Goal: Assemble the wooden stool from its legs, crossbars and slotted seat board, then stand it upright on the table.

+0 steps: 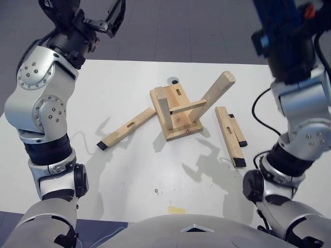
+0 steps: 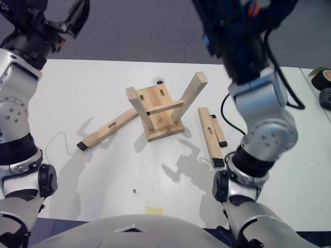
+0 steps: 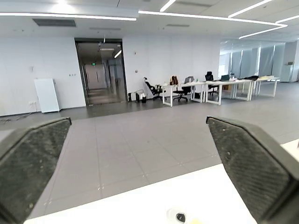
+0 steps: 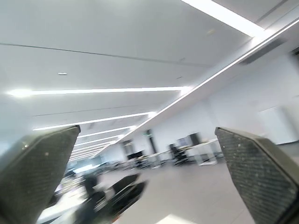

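On the table (image 1: 129, 181), the seat board (image 1: 181, 129) lay well below both raised grippers, carrying an upright leg (image 1: 164, 106), a leaning leg (image 1: 214, 95) and one crossbar (image 1: 187, 107) between them. One loose leg (image 1: 126, 129) lay at its 8 o'clock, another leg (image 1: 227, 137) and a short crossbar (image 1: 239, 132) at 3 o'clock. We saw the left gripper (image 3: 138, 122) and right gripper (image 4: 147, 129) spread wide and empty, arms bent upward.

A round fitting (image 1: 173, 81) is just beyond the seat board (image 1: 182, 125) at its far corner. Right of the seat board, a short piece (image 1: 239, 135) is partly hidden by 1 loose leg (image 1: 230, 137). In front of the board, a dark speck (image 1: 156, 191) is too small to identify. Far right of the board, 2 dark objects (image 2: 325, 95) are cut off by the picture's edge.
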